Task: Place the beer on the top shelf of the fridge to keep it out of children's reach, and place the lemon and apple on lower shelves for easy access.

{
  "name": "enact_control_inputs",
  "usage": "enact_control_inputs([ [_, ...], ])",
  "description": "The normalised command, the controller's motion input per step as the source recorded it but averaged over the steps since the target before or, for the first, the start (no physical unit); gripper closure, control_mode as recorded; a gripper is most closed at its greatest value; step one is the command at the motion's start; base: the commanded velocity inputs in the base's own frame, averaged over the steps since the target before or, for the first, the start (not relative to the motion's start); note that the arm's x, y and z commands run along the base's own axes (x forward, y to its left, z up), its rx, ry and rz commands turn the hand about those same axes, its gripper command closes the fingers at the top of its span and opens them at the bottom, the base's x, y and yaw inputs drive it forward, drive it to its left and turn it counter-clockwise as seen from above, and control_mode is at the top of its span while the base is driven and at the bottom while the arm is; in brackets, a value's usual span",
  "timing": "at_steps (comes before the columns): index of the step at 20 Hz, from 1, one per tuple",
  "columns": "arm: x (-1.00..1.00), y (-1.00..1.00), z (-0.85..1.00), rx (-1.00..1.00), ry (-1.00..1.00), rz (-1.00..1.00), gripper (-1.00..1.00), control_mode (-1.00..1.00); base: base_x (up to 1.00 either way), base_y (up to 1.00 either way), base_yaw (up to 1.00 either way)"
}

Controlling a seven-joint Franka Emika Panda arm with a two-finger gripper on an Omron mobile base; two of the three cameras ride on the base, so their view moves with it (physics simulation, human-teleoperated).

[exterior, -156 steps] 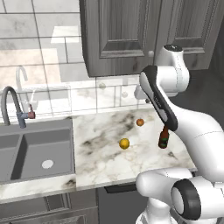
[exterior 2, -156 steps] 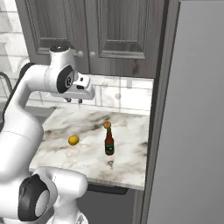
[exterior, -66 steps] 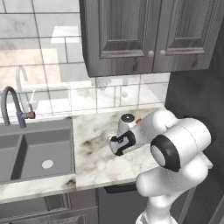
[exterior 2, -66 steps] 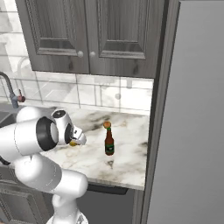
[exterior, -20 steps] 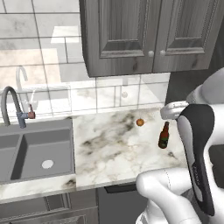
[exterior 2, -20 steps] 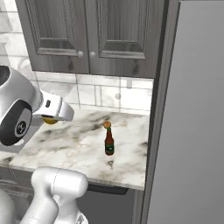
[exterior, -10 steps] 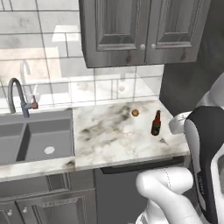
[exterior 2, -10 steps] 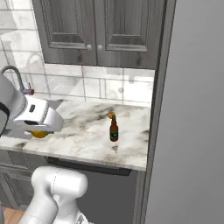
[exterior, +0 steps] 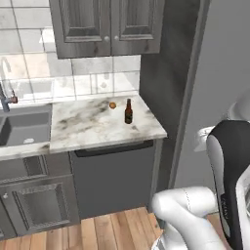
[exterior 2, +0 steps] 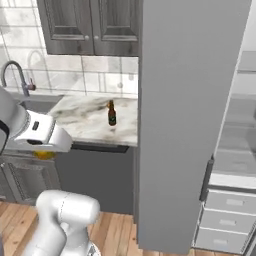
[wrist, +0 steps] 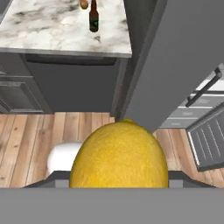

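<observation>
Left base view: the beer (exterior: 128,111) stands upright near the right edge of the counter (exterior: 93,127), toward the back, with the apple (exterior: 113,105) just beside it on its left and a bit closer to the back wall. The fridge (exterior: 219,83) is the tall grey slab right of the counter's end.

Right base view: the gripper (exterior 2: 46,148) hangs out in front of the counter's front edge, well off the worktop, with a sliver of yellow tucked under it, so that's the lemon (exterior 2: 44,154) it's carrying. The fridge door (exterior 2: 187,115) rises between the gripper and the pale interior, where white lower drawers (exterior 2: 234,167) peek out past the door's right edge.

Hand view: the lemon fills the bottom middle, pinched in the gripper, with the fingers showing on either side of the fruit, so the gap is about the lemon's width. Looks like the whole move hinges on this: the shelves lie to the robot's right, around the door's far edge.
</observation>
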Motion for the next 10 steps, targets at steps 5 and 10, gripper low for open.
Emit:
enact_control_inputs([
  [5, 0.0, 0.0, 0.0, 0.0, 0.0, 0.0, 1.0, 1.0, -0.8, -0.52, -0.36],
  [10, 0.0, 0.0, 0.0, 0.0, 0.0, 0.0, 1.0, 1.0, -0.11, -0.56, -0.63],
])
